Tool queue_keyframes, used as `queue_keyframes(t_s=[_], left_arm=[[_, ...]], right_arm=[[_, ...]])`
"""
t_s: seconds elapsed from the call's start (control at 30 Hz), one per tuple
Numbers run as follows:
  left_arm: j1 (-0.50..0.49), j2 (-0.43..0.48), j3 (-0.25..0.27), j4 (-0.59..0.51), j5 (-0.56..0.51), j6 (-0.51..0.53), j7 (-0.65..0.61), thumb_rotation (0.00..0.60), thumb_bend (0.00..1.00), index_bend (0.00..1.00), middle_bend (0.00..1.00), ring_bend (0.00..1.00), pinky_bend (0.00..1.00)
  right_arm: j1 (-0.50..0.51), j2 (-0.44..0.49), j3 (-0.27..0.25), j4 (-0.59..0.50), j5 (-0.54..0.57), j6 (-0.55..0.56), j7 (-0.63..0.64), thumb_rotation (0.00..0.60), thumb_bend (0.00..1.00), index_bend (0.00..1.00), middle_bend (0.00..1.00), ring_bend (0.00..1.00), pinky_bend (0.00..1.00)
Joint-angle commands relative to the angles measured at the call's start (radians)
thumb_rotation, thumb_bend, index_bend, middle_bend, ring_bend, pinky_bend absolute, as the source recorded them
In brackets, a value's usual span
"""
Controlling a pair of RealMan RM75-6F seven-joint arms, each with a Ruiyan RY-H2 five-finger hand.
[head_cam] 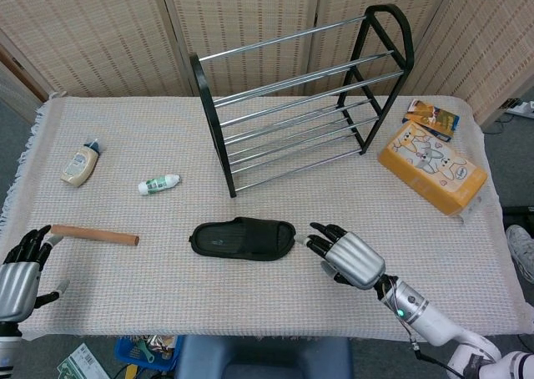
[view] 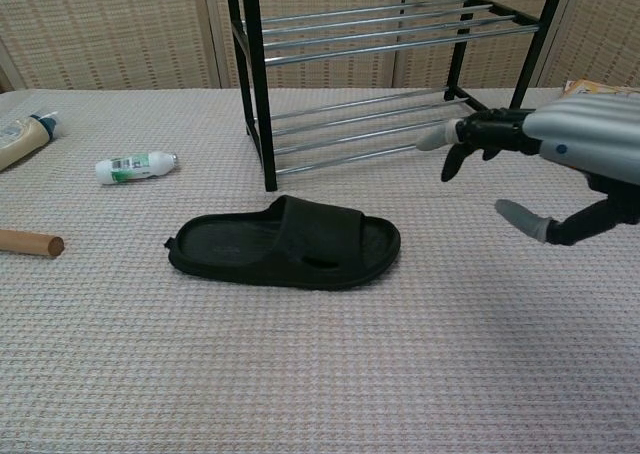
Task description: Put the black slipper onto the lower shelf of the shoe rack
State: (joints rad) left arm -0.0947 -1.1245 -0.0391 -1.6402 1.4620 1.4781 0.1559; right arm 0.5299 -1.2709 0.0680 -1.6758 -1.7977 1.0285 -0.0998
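Observation:
The black slipper (head_cam: 243, 239) (view: 285, 245) lies flat on the woven cloth, in front of the black and chrome shoe rack (head_cam: 300, 95) (view: 380, 44). My right hand (head_cam: 349, 258) (view: 560, 164) hovers just right of the slipper's toe end, fingers spread and holding nothing, not touching the slipper. My left hand (head_cam: 18, 270) stays at the table's front left corner with its fingers apart and nothing in it; it shows only in the head view.
A wooden stick (head_cam: 96, 234) lies near my left hand. A small white bottle (head_cam: 158, 184) and a cream tube (head_cam: 79, 164) sit further back left. A yellow box (head_cam: 431, 166) and a card packet (head_cam: 430, 116) are at the right.

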Motion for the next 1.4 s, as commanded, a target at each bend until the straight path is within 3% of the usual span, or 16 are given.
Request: queue_keyframes(t_s=[0.03, 0.4, 0.63, 0.8, 1.07, 1.4], left_arm=[[0.005, 0.005, 0.001, -0.005, -0.002, 0.004, -0.004, 0.600, 0.24, 0.20, 0.10, 0.10, 0.25], [0.025, 0.027, 0.006, -0.025, 0.000, 0.025, -0.012, 0.600, 0.24, 0.20, 0.10, 0.10, 0.25], [0.031, 0.041, 0.013, -0.028, 0.009, 0.025, -0.030, 0.600, 0.24, 0.20, 0.10, 0.10, 0.25], [0.041, 0.044, 0.013, -0.023, 0.004, 0.033, -0.047, 0.600, 0.24, 0.20, 0.10, 0.10, 0.25], [0.043, 0.033, 0.017, -0.013, 0.002, 0.022, -0.056, 0.600, 0.24, 0.20, 0.10, 0.10, 0.25], [0.029, 0.011, 0.012, -0.007, 0.026, 0.018, -0.055, 0.600, 0.24, 0.20, 0.10, 0.10, 0.25]], right_arm=[[0.086, -0.065, 0.033, -0.010, 0.028, -0.104, -0.034, 0.600, 0.60, 0.09, 0.22, 0.09, 0.17], [0.276, -0.243, 0.105, 0.088, 0.142, -0.289, -0.087, 0.600, 0.62, 0.09, 0.20, 0.08, 0.16], [0.373, -0.357, 0.153, 0.191, 0.269, -0.384, -0.148, 0.600, 0.84, 0.09, 0.20, 0.07, 0.16], [0.421, -0.409, 0.154, 0.251, 0.328, -0.418, -0.199, 0.600, 0.85, 0.09, 0.20, 0.07, 0.14], [0.415, -0.373, 0.106, 0.246, 0.359, -0.391, -0.272, 0.600, 0.85, 0.09, 0.28, 0.02, 0.09], [0.369, -0.207, 0.020, 0.137, 0.354, -0.342, -0.339, 0.600, 0.85, 0.09, 0.36, 0.02, 0.07]])
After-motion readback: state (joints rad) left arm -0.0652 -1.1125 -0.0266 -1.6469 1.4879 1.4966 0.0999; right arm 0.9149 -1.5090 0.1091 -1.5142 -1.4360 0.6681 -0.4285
